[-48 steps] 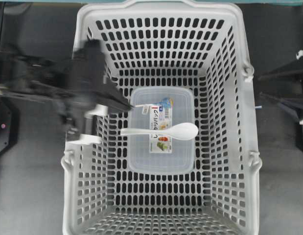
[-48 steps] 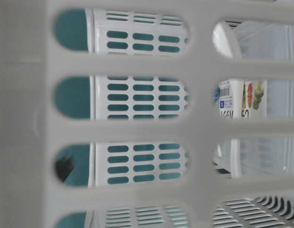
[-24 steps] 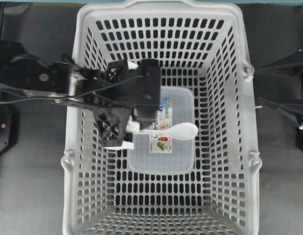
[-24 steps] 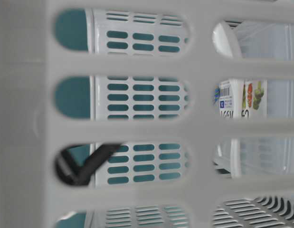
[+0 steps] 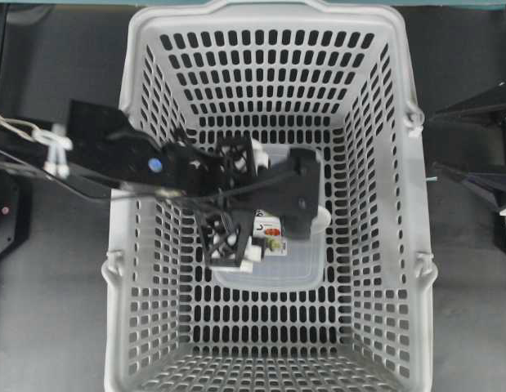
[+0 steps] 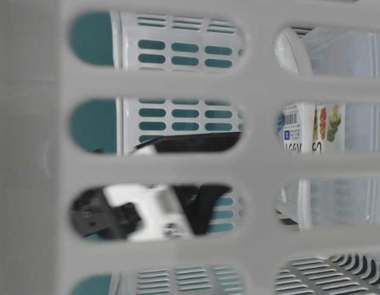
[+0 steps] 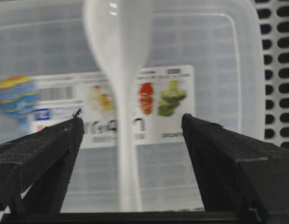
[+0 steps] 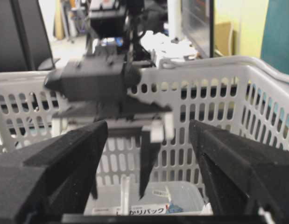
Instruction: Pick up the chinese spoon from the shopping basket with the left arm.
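In the overhead view, the left arm (image 5: 114, 155) comes in from the left side, over the wall of the shopping basket (image 5: 269, 16), and its bulky wrist is above the middle of the basket floor. The left end effector (image 5: 236, 208) hangs there with its two lattice fingers (image 5: 224, 241) well apart, so it is open and grips nothing.

Under it lies a clear plastic container (image 5: 269, 273) with a printed label (image 5: 269, 237), flat on the basket floor. The chinese spoon (image 7: 120, 70) lies on the lid of this container. From above the arm hides almost all of it; only a small white part of the bowl shows just right of the wrist. In the left wrist view the spoon runs straight between the two black fingers (image 7: 39, 154), with the handle near the camera and the deep bowl far from it. The fingers stand on both sides of the handle and do not touch it.

At the right, outside the basket, the right end effector (image 8: 149, 182) is also open, with nothing between its fingers. It looks over the basket rim toward the left arm.

The basket stands on a dark grey desk (image 5: 48, 327).
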Controlling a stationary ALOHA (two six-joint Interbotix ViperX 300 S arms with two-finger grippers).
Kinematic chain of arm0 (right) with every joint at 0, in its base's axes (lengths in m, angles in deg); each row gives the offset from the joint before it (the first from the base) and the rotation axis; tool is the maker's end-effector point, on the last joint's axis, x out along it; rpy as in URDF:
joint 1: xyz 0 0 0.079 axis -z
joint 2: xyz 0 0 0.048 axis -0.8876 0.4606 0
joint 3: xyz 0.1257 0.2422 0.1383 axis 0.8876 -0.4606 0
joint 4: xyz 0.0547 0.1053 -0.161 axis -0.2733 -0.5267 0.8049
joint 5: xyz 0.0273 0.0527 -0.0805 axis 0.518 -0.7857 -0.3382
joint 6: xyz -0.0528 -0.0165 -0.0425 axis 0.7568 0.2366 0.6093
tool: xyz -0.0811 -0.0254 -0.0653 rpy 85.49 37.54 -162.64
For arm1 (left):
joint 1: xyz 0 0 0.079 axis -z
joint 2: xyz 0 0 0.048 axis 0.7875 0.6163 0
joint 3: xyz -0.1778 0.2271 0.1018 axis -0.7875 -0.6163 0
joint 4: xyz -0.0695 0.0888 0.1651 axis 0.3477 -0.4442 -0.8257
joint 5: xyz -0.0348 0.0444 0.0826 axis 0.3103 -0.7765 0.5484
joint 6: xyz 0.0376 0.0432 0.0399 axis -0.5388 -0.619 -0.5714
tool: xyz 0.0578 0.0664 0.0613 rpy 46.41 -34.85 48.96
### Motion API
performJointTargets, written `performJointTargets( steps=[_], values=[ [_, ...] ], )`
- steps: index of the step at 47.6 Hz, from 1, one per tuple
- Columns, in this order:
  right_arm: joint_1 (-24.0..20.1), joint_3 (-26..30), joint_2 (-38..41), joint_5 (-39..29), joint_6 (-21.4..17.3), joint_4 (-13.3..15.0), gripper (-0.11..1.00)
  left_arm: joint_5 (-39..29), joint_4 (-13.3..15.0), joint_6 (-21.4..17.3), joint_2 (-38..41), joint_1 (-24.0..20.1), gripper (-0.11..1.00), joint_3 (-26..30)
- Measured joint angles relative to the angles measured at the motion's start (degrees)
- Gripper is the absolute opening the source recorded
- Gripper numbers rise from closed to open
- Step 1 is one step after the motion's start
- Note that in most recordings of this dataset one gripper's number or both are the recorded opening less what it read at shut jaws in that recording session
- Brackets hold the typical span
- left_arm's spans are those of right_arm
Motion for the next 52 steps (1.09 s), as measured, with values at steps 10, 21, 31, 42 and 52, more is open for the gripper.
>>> performJointTargets(
  steps=[10,21,31,42,52],
  values=[
    [0.0,0.0,0.0,0.0,0.0,0.0,0.69,0.09,0.09,-0.09,2.2,0.62,0.81,0.0],
    [0.0,0.0,0.0,0.0,0.0,0.0,0.69,0.18,0.09,0.0,2.99,-0.62,0.81,0.0],
    [0.0,0.0,0.0,-0.09,0.0,0.0,0.69,0.26,0.09,0.0,3.87,-0.09,0.77,0.0],
    [0.0,0.0,0.0,0.0,0.0,0.0,0.69,0.35,0.09,-0.79,3.96,0.35,0.34,0.0],
    [0.0,0.0,0.0,-0.09,0.0,0.0,0.69,0.0,0.0,-0.79,3.87,0.09,0.12,0.79]
  ],
)
